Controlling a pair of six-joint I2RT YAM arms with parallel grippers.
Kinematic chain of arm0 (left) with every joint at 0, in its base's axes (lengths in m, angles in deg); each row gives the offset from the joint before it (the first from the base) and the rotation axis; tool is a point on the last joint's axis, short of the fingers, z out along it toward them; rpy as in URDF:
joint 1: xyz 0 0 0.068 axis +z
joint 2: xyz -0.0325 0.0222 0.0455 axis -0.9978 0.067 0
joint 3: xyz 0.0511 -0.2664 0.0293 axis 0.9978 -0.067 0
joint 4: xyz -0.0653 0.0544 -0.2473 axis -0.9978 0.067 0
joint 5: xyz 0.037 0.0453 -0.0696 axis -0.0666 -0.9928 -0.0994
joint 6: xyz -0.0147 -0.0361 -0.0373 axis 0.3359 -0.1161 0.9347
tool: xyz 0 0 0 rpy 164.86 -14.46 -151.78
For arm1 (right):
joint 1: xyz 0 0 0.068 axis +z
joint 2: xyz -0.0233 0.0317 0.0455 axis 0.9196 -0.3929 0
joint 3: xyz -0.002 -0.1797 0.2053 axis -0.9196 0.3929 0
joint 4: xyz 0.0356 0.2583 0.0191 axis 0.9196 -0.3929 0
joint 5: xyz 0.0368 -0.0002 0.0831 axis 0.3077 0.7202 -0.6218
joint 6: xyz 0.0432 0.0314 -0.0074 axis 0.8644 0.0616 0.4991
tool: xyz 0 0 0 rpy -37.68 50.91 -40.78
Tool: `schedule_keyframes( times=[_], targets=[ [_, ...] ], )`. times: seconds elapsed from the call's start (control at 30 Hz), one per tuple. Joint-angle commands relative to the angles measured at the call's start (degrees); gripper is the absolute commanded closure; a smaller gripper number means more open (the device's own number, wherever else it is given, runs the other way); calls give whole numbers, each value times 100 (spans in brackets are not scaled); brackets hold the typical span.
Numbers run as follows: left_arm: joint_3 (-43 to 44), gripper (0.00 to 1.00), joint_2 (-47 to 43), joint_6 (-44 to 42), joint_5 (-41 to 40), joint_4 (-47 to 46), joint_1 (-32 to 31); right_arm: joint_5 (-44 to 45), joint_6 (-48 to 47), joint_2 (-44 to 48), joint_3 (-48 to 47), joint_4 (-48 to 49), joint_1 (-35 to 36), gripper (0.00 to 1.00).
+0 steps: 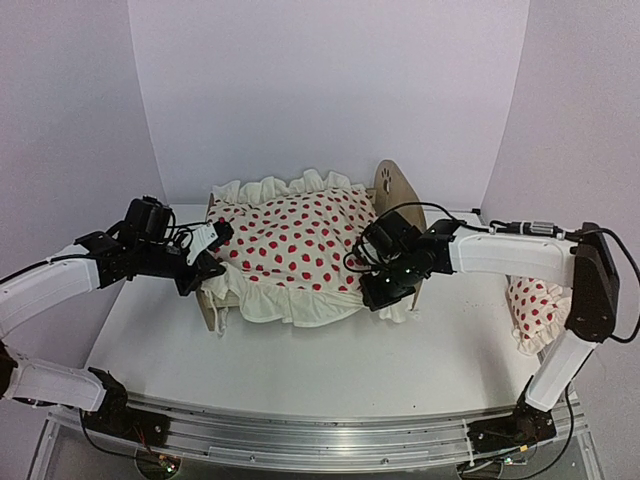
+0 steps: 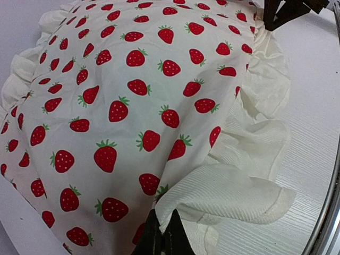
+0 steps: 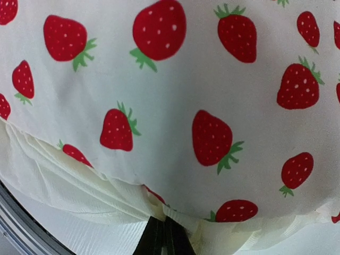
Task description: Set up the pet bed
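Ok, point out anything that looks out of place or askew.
The strawberry pillow lies off the pet bed, at the right edge of the table. The duvet sags unevenly over the bed's near side.

This is a robotics lab test cell. 3 plain white wall panels box in a white wood-grain table top. A silver aluminium extrusion rail runs along its near edge and carries the bases of 2 white-and-black robot arms, the left arm and the right arm. Loose black cables loop off them.
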Motion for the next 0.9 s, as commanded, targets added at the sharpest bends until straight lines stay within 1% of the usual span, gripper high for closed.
schedule_keyframes(
  times=[0.0,0.03,0.13,0.2,0.3,0.4,0.47,0.53,0.67,0.7,0.8,0.87],
  targets=[
    [-48,99,97,-129,101,6,27,3,158,-23,-387,-474,-64,87],
    [-27,94,138,-132,148,18,32,-5,156,-21,-476,-472,-63,78],
    [94,69,223,-205,289,171,34,-153,110,79,-594,-462,-54,58],
    [161,56,179,-296,389,320,30,-239,111,223,-563,-449,-45,53],
    [280,46,-24,-476,562,657,27,-309,137,560,-428,-447,-40,49],
    [471,38,-185,-647,832,1104,30,-337,149,880,-259,-442,-38,47],
    [678,36,-149,-804,1053,1459,15,-351,173,1026,-207,-421,-40,47],
    [937,36,37,-802,1025,1705,-166,-451,206,1099,-217,-312,-33,46],
    [1387,37,572,-557,317,1770,-862,-919,236,1160,-207,126,13,44],
    [1458,37,728,-561,124,1753,-968,-802,299,1173,-178,143,15,44],
    [1544,38,1279,-625,-571,1638,-1033,62,528,1289,181,81,-35,44],
    [1549,39,1531,-836,-968,1456,-1012,245,590,1353,363,68,-50,44]
  ],
)
